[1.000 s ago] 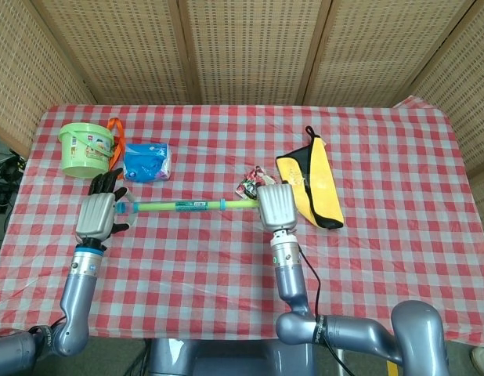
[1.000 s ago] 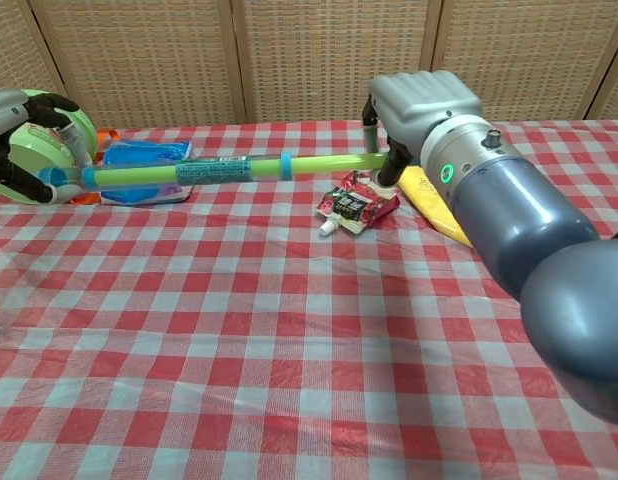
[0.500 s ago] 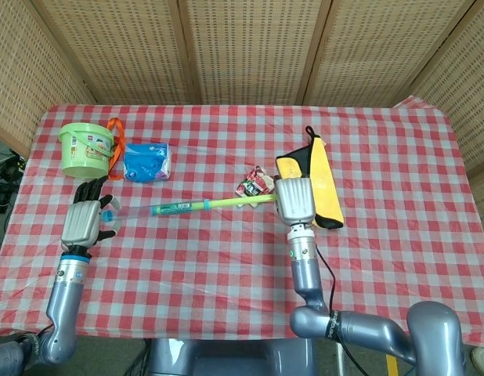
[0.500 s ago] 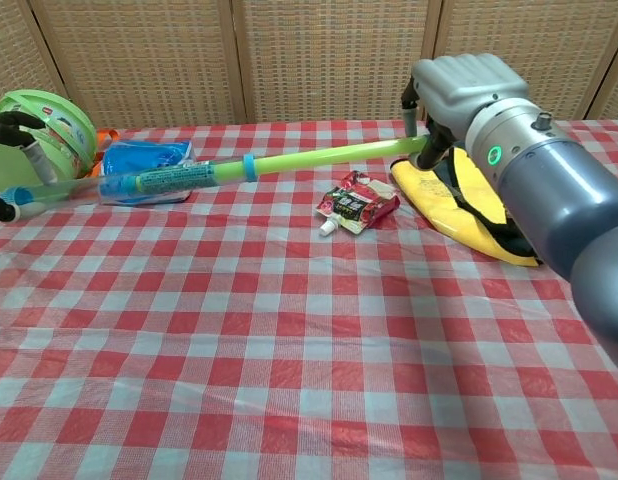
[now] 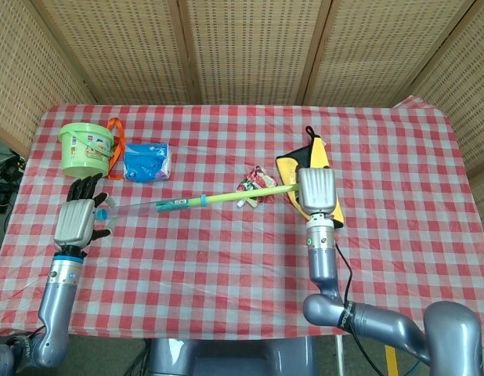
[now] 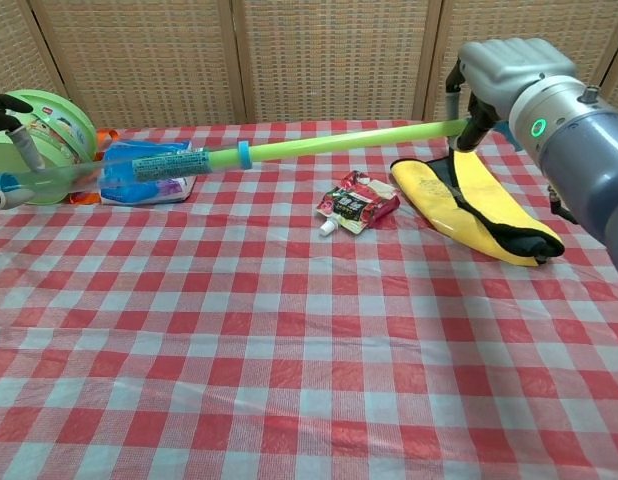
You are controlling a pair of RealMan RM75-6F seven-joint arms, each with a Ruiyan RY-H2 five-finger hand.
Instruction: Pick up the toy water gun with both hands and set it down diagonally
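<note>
Each robot hand, left [image 5: 76,219] and right [image 5: 316,189], grips one end of the toy water gun [image 5: 214,199], held tilted above the bench [image 5: 226,258]. The plunger-pulling step looks underway. Next it needs lowering at a slant.

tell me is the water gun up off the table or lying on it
Off the table: the water gun hangs above the cloth, one end in each hand.

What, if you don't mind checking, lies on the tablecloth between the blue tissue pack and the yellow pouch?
Only the small red snack sachet, near the yellow pouch; the rest toward the blue tissue pack is bare cloth. The head view shows this best.
</note>
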